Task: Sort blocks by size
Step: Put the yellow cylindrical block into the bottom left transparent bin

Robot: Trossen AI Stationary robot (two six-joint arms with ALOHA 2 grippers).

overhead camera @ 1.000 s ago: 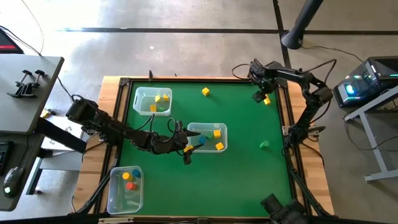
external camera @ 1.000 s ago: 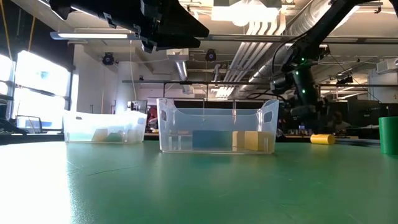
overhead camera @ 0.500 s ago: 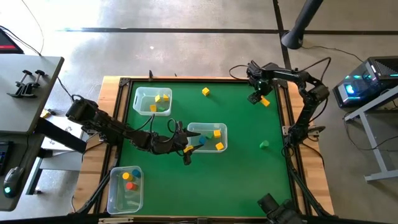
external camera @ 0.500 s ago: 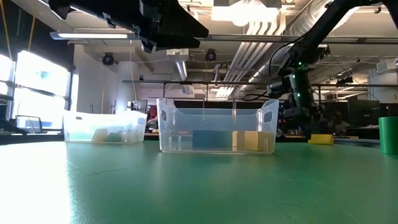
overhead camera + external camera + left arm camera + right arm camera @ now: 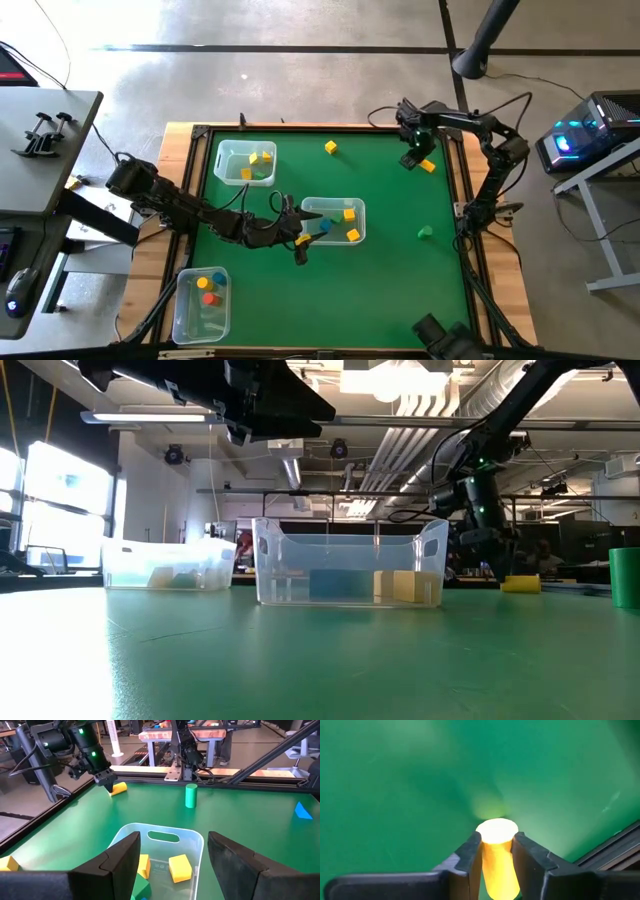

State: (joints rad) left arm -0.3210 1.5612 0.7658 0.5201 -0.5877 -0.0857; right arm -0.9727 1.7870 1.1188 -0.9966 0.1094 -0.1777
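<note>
A yellow cylinder block (image 5: pixel 496 855) lies on the green table near the far right corner, with my right gripper (image 5: pixel 414 157) shut on it. My left gripper (image 5: pixel 172 865) hangs open, holding nothing, above the near-left end of the middle clear bin (image 5: pixel 333 221), which holds yellow, green and blue blocks. Loose on the table are a yellow block (image 5: pixel 330 147) at the far side and a green cylinder (image 5: pixel 424 232) standing at the right. My right gripper pinches the yellow cylinder's curved sides (image 5: pixel 487 865) between its two fingers, which point down from above and lie across it. In the left wrist view the fingers (image 5: pixel 105 779) sit at one end of the cylinder. The cylinder lies on its side on the table.
A clear bin (image 5: pixel 245 162) at the far left holds yellow blocks. Another bin (image 5: pixel 201 303) at the near left holds orange, red, yellow and blue blocks. A blue block (image 5: pixel 301 810) lies on the table. The table's raised black rim (image 5: pixel 457 180) runs close beside my right gripper.
My right gripper has tipped and sunk a little at the yellow cylinder, which has turned slightly on the table. My left arm has kept still.
</note>
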